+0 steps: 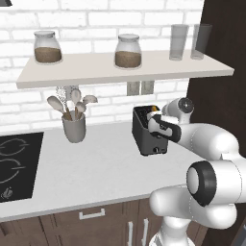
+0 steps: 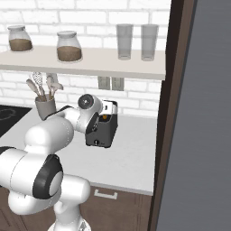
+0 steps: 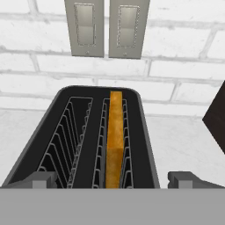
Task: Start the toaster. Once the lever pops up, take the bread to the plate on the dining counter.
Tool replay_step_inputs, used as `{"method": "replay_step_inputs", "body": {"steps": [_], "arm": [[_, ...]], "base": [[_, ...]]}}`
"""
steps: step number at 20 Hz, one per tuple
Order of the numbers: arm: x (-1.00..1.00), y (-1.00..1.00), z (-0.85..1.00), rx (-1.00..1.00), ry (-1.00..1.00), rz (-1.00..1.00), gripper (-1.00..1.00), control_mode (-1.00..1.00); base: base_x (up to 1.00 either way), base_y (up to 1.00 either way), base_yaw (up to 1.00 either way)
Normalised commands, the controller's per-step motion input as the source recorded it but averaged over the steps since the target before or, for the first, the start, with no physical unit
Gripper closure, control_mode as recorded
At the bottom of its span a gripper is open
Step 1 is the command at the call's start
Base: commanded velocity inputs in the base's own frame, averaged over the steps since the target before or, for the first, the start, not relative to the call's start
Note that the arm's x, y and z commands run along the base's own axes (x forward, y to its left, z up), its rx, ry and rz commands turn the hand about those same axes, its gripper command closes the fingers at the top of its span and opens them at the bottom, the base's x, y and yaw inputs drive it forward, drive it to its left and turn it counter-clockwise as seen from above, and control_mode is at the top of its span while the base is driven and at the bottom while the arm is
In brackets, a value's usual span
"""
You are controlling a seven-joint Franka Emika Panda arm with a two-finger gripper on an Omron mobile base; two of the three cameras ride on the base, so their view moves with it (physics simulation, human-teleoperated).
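Pincer (image 3: 112,179) spread wide, nothing between its tips, which sit at the lower left and lower right of the hand view, poised over the toaster (image 3: 83,136). Toaster fills the centre of that view; two slots, wire racks visible. Bread (image 3: 115,136) stands on edge in the right-hand slot, left slot bare. Two wall switches (image 3: 105,28) at top centre on white brick. In the left base view the toaster (image 1: 144,132) stands centre-right on the white worktop (image 1: 96,168), utensil pot (image 1: 73,126) to its left, hob (image 1: 17,166) at the left edge.
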Motion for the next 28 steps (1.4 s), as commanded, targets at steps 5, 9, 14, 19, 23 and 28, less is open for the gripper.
{"method": "replay_step_inputs", "body": {"steps": [5,9,14,19,23,28], "arm": [[0.0,0.0,0.0,0.0,0.0,0.0,-1.0,-1.0],[0.0,0.0,0.0,0.0,0.0,0.0,-1.0,-1.0],[0.0,0.0,0.0,0.0,0.0,0.0,-1.0,-1.0],[0.0,0.0,0.0,0.0,0.0,0.0,-1.0,-1.0],[0.0,0.0,0.0,0.0,0.0,0.0,-1.0,-1.0],[0.0,0.0,0.0,0.0,0.0,0.0,-1.0,-1.0]], "base": [[0.0,0.0,0.0],[0.0,0.0,0.0],[0.0,0.0,0.0],[0.0,0.0,0.0],[0.0,0.0,0.0],[0.0,0.0,0.0]]}}
